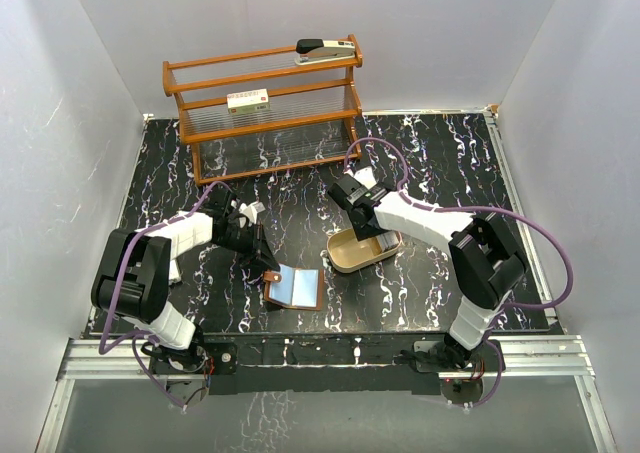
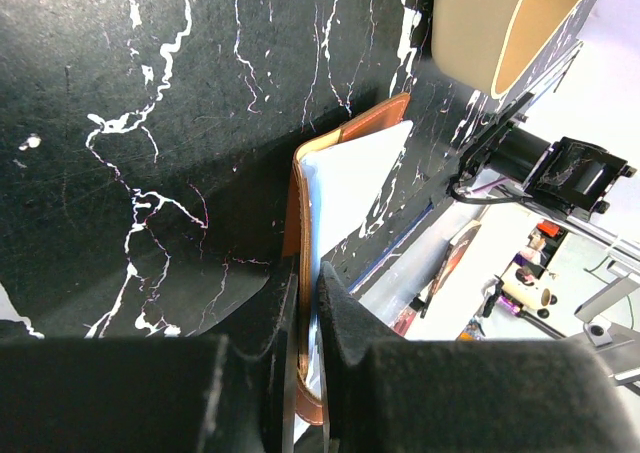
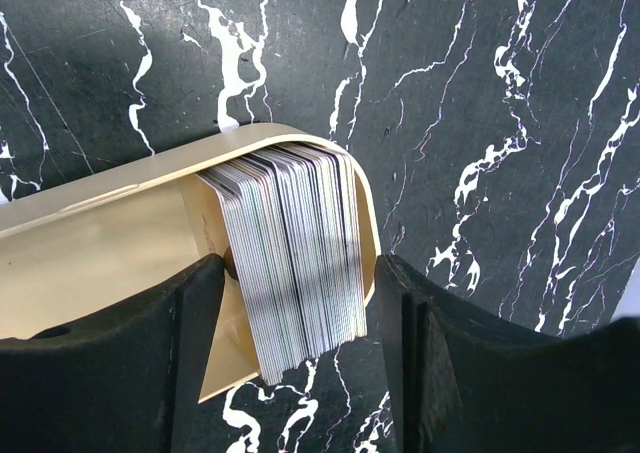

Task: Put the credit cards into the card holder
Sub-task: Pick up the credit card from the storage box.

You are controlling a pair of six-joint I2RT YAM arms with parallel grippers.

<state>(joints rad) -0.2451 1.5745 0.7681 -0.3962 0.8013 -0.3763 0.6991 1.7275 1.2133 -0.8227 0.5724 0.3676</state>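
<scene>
- black marbled table [image 1: 440, 163] carries everything; the tan tray [image 1: 350, 257] lies just right of its middle
- wooden rack [image 1: 262, 108] stands beyond the tray, at the far edge
- right gripper [image 3: 300, 268] hangs over the tray's far end, released; one finger is inside the tray and the other outside its rounded wall, with the stack between them
- left gripper [image 2: 308, 273], left of the tray, is clenched on the card holder's edge
- card holder [image 2: 350, 135] lies open, left of the tray and nearer, apart from it; its pale blue sleeves show inside
- credit cards [image 3: 300, 243] stand stacked on edge inside the tray's far end
</scene>
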